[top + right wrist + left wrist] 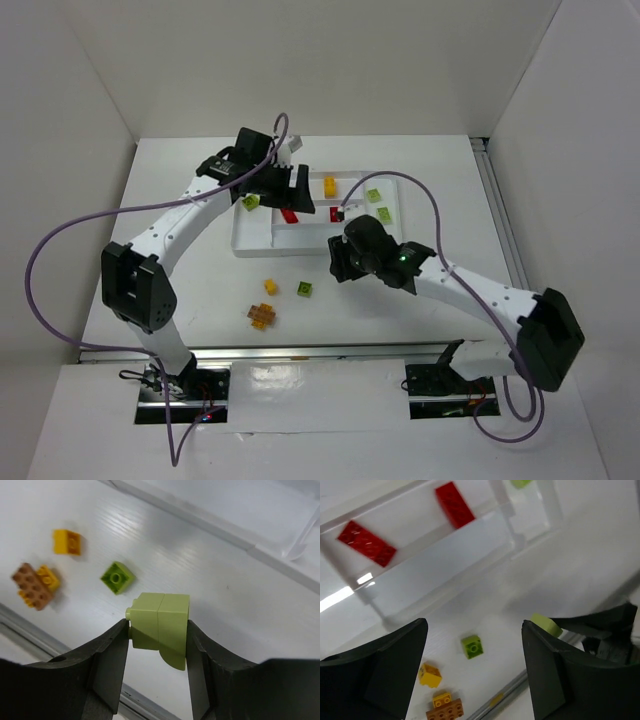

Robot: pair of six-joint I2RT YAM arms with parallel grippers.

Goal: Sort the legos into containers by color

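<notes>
My right gripper (159, 639) is shut on a pale green lego (161, 626), held well above the table in front of the white tray (252, 240). From above, that gripper (338, 268) hides the brick. On the table to its left lie a green lego (117, 577), a yellow lego (67, 542) and an orange-and-brown cluster (34, 582). My left gripper (474, 632) stands open and empty over the tray's left part, also seen from above (290, 198). Two red legos (366, 542) (455, 504) lie in a tray compartment.
The tray also holds a yellow brick (329, 186) and pale green bricks (373, 195) (383, 214) in its right compartments, and another pale green one (250, 202) at its left. A metal rail (320, 350) runs along the near table edge. White walls enclose the table.
</notes>
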